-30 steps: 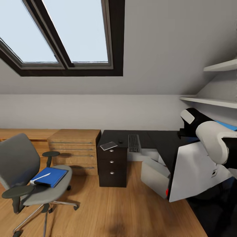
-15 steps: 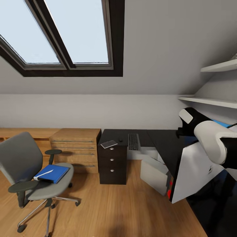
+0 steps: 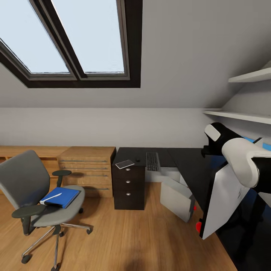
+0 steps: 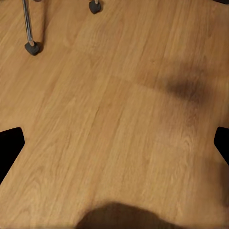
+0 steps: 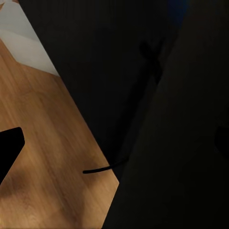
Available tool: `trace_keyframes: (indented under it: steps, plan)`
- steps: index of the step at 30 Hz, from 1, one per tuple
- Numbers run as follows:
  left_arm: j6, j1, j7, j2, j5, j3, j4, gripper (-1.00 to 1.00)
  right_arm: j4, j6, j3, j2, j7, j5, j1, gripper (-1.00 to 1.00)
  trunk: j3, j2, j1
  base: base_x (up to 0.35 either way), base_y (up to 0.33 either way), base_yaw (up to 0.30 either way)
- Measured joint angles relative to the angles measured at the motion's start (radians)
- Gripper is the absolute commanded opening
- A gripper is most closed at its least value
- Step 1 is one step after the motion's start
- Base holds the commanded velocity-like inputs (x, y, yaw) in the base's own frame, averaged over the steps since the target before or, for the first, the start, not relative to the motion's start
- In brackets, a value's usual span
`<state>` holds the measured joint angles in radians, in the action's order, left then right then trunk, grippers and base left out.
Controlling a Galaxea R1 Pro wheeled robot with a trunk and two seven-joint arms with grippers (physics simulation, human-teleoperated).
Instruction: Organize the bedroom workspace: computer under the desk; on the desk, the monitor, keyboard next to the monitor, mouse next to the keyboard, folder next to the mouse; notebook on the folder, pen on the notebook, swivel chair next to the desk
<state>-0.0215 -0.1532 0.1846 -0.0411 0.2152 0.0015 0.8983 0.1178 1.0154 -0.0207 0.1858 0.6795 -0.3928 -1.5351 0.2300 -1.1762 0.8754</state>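
Observation:
The grey swivel chair (image 3: 35, 192) stands at the left, with the blue folder (image 3: 62, 197) on its seat and the white pen (image 3: 51, 197) lying on the folder. On the black desk (image 3: 177, 158) lie the notebook (image 3: 124, 164), the mouse (image 3: 137, 160) and the keyboard (image 3: 153, 162). The pale computer (image 3: 176, 195) leans under the desk. The monitor (image 3: 224, 199) hangs tilted, white back toward me, beside my right arm (image 3: 242, 160). My right gripper (image 5: 114, 148) has its fingertips (image 5: 9, 148) wide apart over a dark surface. My left gripper (image 4: 114, 148) is open above bare floor.
A light-wood drawer unit (image 3: 87, 169) stands between chair and desk, and black drawers (image 3: 128, 188) sit under the desk's left end. White shelves (image 3: 244, 116) jut out at the right. A skylight (image 3: 75, 37) is overhead. Chair casters (image 4: 32, 47) are near my left gripper.
The monitor has turned more edge-on and slid right and down beside my right arm. The camera shifted a little, so the chair sits slightly further right in view.

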Motion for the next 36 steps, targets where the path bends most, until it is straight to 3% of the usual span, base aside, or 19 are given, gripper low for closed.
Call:
trace_keyframes:
  steps: [9,18,21,23,25,28,32,36]
  plan:
    - [0.0,0.0,0.0,0.0,0.0,0.0,0.0,1.0,0.011,0.0,0.0,0.0,0.001,0.0,0.0,1.0,0.0,0.0,0.0,0.0,0.0,0.0]
    - [0.001,0.0,0.0,0.0,0.0,0.0,-0.001,1.0,0.165,0.006,0.0,0.0,0.001,0.001,0.0,1.0,0.0,0.0,0.0,0.0,0.0,0.0]
    - [0.001,0.0,0.0,0.0,0.0,0.0,-0.001,1.0,0.289,0.008,0.0,-0.007,0.0,0.001,-0.002,1.0,0.0,0.0,0.0,0.0,0.0,0.0]
    - [0.002,0.0,-0.001,0.001,0.0,0.0,-0.003,1.0,0.491,0.008,0.001,-0.008,-0.001,0.001,-0.002,1.0,0.0,0.0,0.0,0.0,0.0,0.0]
    - [0.003,0.0,-0.002,0.001,0.0,0.0,-0.006,1.0,0.603,0.009,0.002,-0.006,-0.001,0.002,-0.001,1.0,0.0,0.0,0.0,-0.046,0.0,0.0]
    - [0.003,0.0,-0.001,0.001,0.0,0.0,-0.008,1.0,0.733,0.01,0.002,-0.004,0.0,0.002,0.002,1.0,0.0,0.0,0.0,-0.191,-0.023,0.0]
    - [0.003,0.0,-0.002,0.002,-0.001,0.0,-0.009,1.0,0.826,0.013,0.002,-0.002,0.001,0.004,0.013,1.0,0.0,0.0,0.001,-0.286,-0.06,0.0]
    - [0.003,0.0,-0.002,0.002,-0.001,0.0,-0.012,1.0,0.959,0.025,0.001,0.004,0.003,0.007,0.095,1.0,0.0,0.0,0.001,-0.323,-0.09,0.0]
